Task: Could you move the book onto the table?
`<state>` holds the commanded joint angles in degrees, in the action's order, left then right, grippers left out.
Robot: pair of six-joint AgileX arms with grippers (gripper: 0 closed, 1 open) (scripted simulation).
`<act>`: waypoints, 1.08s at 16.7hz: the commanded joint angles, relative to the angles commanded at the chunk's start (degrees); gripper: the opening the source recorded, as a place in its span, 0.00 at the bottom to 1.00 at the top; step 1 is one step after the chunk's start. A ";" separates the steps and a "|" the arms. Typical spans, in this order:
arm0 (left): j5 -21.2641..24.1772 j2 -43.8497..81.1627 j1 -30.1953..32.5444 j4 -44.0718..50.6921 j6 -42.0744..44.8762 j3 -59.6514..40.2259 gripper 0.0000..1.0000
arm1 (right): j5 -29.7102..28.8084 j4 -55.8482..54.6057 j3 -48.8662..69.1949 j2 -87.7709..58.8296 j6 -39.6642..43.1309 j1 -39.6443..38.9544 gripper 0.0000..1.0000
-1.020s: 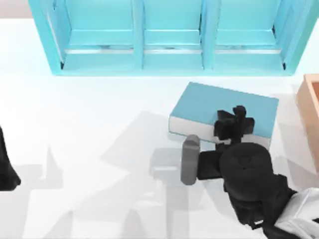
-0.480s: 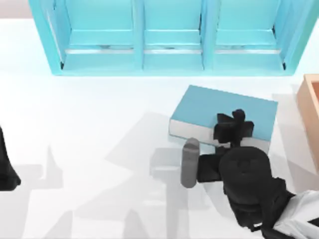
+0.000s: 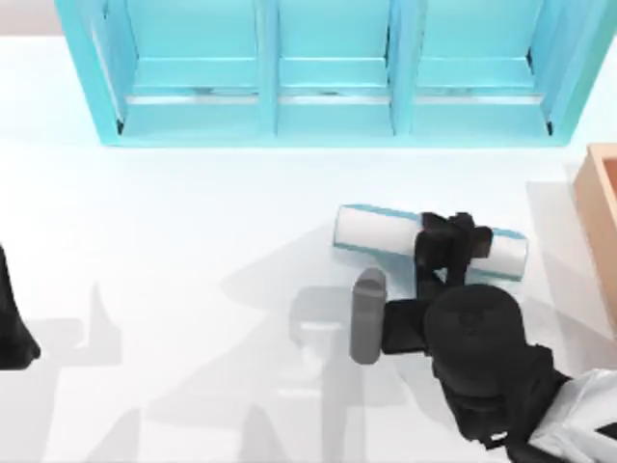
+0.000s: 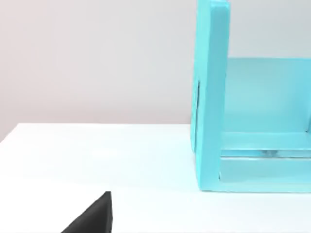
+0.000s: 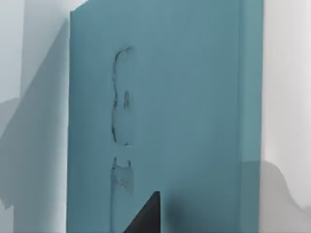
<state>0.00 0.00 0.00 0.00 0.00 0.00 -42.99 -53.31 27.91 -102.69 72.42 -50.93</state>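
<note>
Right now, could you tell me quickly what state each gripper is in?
Right gripper: shut on the book, holding it on edge over the table.
Left gripper: parked at the table's left edge; cannot be told.

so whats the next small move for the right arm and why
Probably lower the book: the right gripper holds it on edge, white pages up, over the table in front of the shelf. The left arm is parked at the left edge.

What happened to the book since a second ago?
The book tipped up: earlier its blue cover faced the top camera, now its white page edges do. The right gripper still clamps it in about the same spot. The shelf, wooden box and left arm stayed put.
</note>
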 joint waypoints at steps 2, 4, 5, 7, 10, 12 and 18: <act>0.00 0.00 0.00 0.00 0.00 0.00 1.00 | 0.00 0.00 0.00 0.00 0.00 0.00 0.98; 0.00 0.00 0.00 0.00 0.00 0.00 1.00 | 0.00 0.00 0.00 0.00 0.00 0.00 1.00; 0.00 0.00 0.00 0.00 0.00 0.00 1.00 | 0.00 0.00 0.00 0.00 0.00 0.00 1.00; 0.00 0.00 0.00 0.00 0.00 0.00 1.00 | 0.00 0.00 0.00 0.00 0.00 0.00 1.00; 0.00 0.00 0.00 0.00 0.00 0.00 1.00 | 0.00 0.00 0.00 0.00 0.00 0.00 1.00; 0.00 0.00 0.00 0.00 0.00 0.00 1.00 | -0.04 0.13 -0.08 -0.01 -0.17 -0.15 1.00; 0.00 0.00 0.00 0.00 0.00 0.00 1.00 | -6.58 10.74 -0.18 5.24 -12.05 -11.86 1.00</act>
<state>0.00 0.00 0.00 0.00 0.00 0.00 -49.57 -42.57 27.74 -97.45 60.37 -62.79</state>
